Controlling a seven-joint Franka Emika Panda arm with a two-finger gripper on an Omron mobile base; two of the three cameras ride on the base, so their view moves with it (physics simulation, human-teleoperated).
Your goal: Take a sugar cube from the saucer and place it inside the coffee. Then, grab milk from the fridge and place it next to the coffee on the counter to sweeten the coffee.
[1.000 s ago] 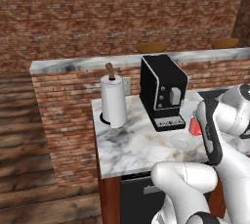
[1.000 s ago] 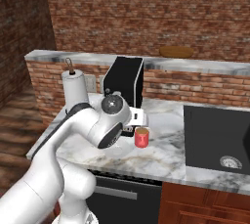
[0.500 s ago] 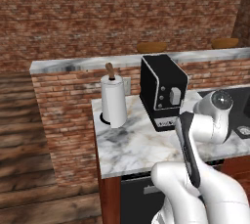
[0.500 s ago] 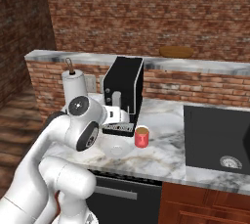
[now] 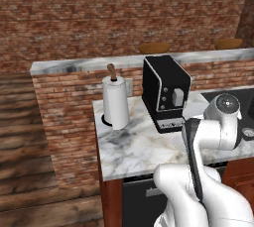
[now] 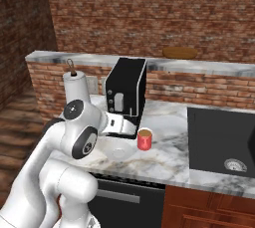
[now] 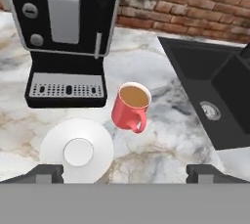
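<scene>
In the hand view the coffee (image 7: 131,106), a red mug of brown liquid, stands upright on the marble counter (image 7: 161,147), its handle toward me. The saucer (image 7: 77,152) lies just left of it, its white face bare. My gripper (image 7: 126,174) hovers above and short of both, open, with nothing between its fingertips (image 7: 46,173). From the right base view the mug (image 6: 145,139) sits in front of the coffee machine, the saucer (image 6: 118,151) beside it, and my hand (image 6: 122,125) hangs over the saucer. The sugar cube, milk and fridge are out of view.
A black coffee machine (image 7: 66,32) stands directly behind the saucer and mug. The black sink (image 6: 224,140) is sunk into the counter to the right. A paper towel roll (image 5: 116,103) stands at the counter's left end, before a brick wall with a marble ledge (image 5: 74,66).
The arm has folded back to the left, drawing the hand away from above the mug toward the saucer. The jaws have stayed open. Mug and saucer have not moved.
</scene>
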